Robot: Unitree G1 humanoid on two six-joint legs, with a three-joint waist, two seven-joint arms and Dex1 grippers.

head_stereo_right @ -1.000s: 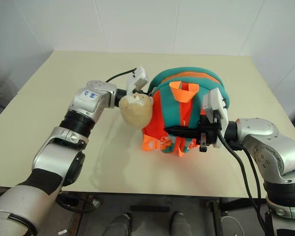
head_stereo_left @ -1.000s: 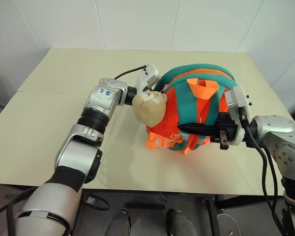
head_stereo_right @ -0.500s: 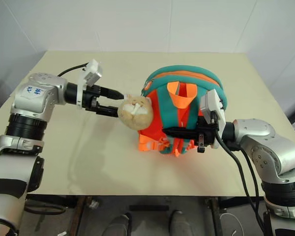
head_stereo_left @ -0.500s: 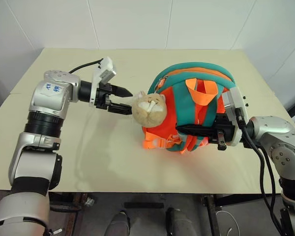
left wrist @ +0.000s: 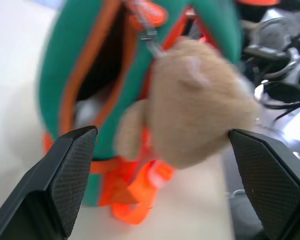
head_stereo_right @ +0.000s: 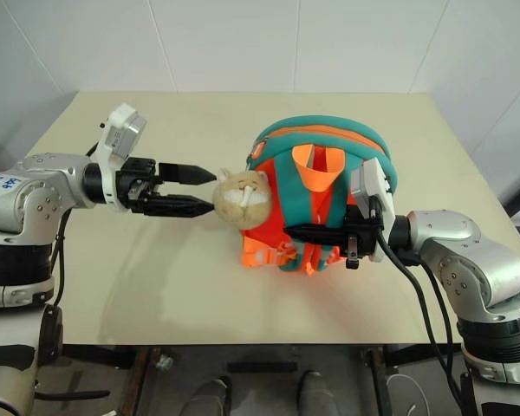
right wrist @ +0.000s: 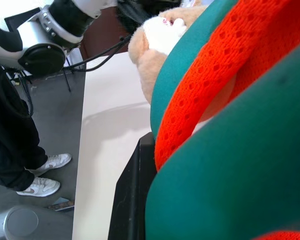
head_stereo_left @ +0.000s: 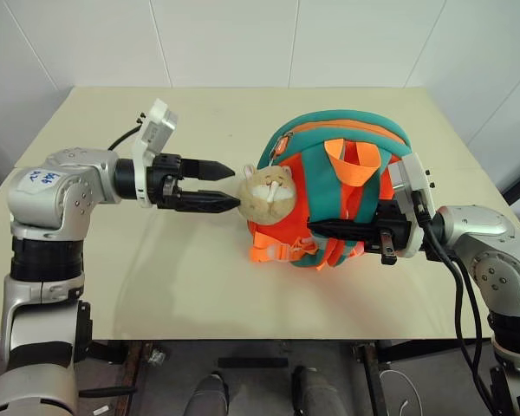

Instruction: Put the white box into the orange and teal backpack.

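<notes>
The orange and teal backpack [head_stereo_left: 347,139] stands upright on the beige table [head_stereo_left: 156,277], its straps facing me. A beige plush animal [head_stereo_left: 269,192] hangs at its left side. My left gripper [head_stereo_left: 236,186] is open, level, and points at the plush from just to its left without touching it. In the left wrist view the backpack's zipped mouth [left wrist: 102,65] gapes, with a pale patch [left wrist: 87,107] inside; I cannot tell whether that is the white box. My right gripper [head_stereo_left: 314,228] reaches in from the right, shut on a teal strap [head_stereo_left: 351,208].
The table's left half and front edge are bare. White tiled walls stand behind the table. In the right wrist view a person in dark trousers and white sneakers [right wrist: 37,186] stands on the floor beside the table.
My left gripper has drawn back out from the backpack's side, past the plush, to the left. The plush has swung round to face me. The right gripper has kept its grip and place.
</notes>
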